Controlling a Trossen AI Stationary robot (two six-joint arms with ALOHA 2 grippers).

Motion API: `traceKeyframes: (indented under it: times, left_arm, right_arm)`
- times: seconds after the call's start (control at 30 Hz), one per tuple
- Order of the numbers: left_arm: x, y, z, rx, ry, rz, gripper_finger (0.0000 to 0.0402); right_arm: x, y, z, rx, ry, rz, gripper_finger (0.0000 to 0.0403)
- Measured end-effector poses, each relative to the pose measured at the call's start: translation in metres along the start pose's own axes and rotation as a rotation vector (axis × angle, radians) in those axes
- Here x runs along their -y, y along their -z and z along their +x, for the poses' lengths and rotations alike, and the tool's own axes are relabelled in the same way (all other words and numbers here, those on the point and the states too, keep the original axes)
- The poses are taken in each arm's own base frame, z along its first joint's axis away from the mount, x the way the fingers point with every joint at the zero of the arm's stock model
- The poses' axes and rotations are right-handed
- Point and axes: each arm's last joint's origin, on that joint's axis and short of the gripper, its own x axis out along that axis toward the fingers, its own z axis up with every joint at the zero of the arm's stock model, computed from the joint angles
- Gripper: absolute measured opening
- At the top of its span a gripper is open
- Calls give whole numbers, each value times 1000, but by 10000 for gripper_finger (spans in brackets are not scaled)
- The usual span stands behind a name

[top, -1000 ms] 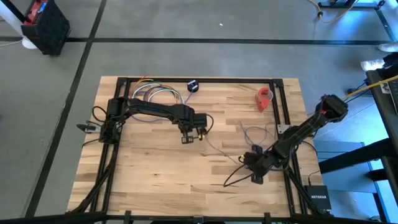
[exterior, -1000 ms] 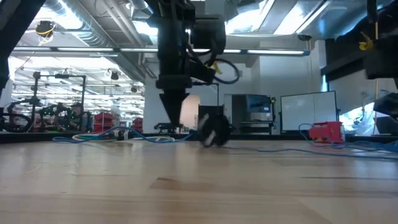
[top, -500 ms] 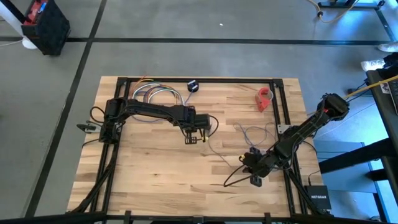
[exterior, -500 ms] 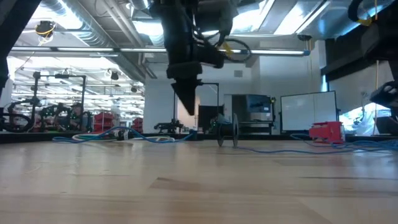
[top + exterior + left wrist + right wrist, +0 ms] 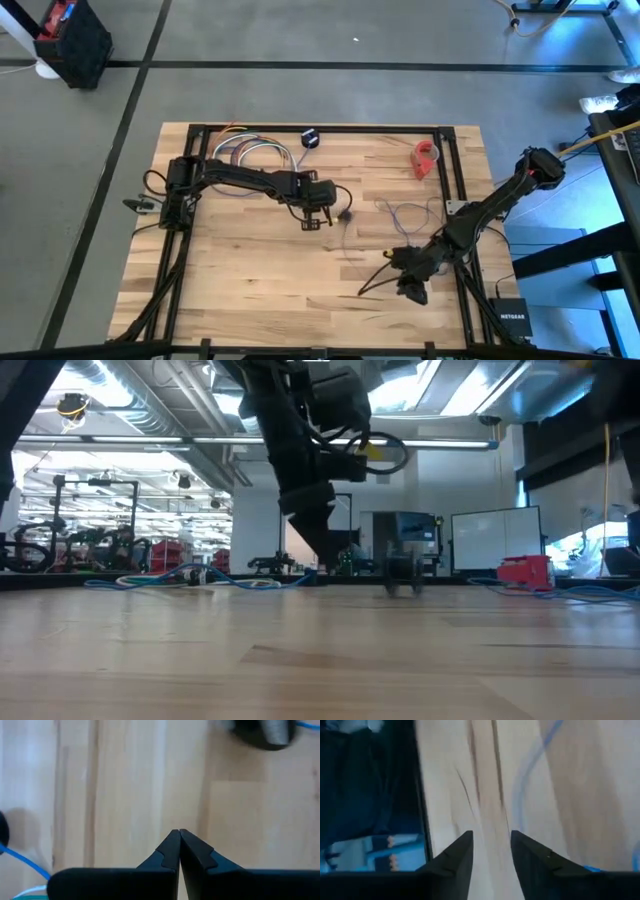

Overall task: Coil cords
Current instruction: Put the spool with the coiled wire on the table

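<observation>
Wrist-only — right gripper (image 5: pixel 491 851) parted, empty

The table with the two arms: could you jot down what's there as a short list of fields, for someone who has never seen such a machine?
surface: wooden table in a black frame
left tool: shut, holding nothing, over the middle of the table
right tool: open, empty, near the table's right front edge
cord: thin bluish cable lying loosely looped on the right half
cord end: small black disc just right of the left tool
other items: bundle of coloured wires, a second black disc, a red object, all along the back edge
</observation>
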Motion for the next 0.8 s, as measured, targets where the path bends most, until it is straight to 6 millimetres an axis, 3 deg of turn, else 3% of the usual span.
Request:
traceKeyframes:
  times: [0.23, 0.47, 0.6, 0.8]
  left_arm:
    - [3, -6, -1, 61, 37, 11, 4]
    - [16, -14, 2, 208, 121, 33, 4]
    - [19, -15, 8, 294, 143, 25, 4]
    - [19, -16, 11, 367, 131, 26, 4]
  right_arm:
    - [1, -22, -10, 232, 145, -233, 142]
    - [27, -39, -8, 464, 569, -361, 143]
    - [44, -49, -1, 480, 735, -369, 143]
    - [64, -72, 16, 479, 845, -423, 143]
